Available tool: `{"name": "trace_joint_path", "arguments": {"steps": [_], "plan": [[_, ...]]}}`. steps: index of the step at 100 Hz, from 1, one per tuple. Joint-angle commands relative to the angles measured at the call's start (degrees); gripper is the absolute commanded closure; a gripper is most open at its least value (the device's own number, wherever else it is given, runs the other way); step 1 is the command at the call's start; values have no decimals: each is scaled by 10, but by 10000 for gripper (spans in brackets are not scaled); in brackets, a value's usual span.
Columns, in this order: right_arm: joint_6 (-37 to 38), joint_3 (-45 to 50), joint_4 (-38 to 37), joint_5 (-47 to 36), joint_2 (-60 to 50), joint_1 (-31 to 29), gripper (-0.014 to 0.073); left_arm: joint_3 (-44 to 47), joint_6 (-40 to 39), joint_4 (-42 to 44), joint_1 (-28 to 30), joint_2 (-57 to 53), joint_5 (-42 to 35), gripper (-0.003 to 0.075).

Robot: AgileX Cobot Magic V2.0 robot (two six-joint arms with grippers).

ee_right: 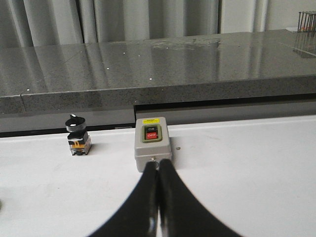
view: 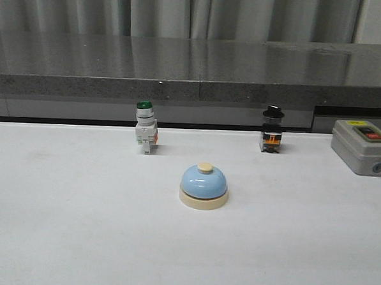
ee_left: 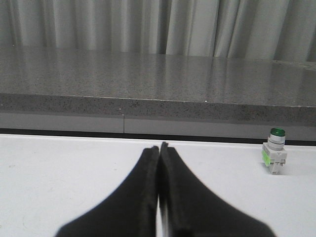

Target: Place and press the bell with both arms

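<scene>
The light-blue bell (view: 203, 185) with a cream base and cream button stands upright on the white table (view: 64, 232), near the middle, in the front view, with a sliver at the right wrist view's left edge. Neither arm shows in the front view. My left gripper (ee_left: 158, 147) is shut and empty over the table; the bell is out of its view. My right gripper (ee_right: 158, 164) is shut and empty, its tips in line with the near face of the grey box; only a sliver of the bell shows at its view's left edge.
A green-capped white pushbutton switch (view: 145, 127) stands behind the bell to the left, also in the left wrist view (ee_left: 274, 157). A black knob switch (view: 272, 129) stands back right. The grey box with red and green buttons (view: 364, 146) sits far right. A grey stone ledge (view: 194, 66) runs along the back.
</scene>
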Motion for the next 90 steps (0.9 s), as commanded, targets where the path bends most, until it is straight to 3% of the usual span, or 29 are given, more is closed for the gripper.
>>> {"name": "trace_joint_path", "arguments": {"steps": [1,47,71,90], "plan": [[-1,-9,-3,-47,-7,-3,654,24,-6,-4,1,-17,-50,741],[-1,-14,-3,-47,-7,-3,654,24,-6,-4,1,-17,-50,741],[-1,-88,-5,52,4,-3,654,24,-6,-4,1,-17,-50,741],[-1,-162,-6,107,92,-3,654,24,-6,-4,1,-17,-50,741]]}}
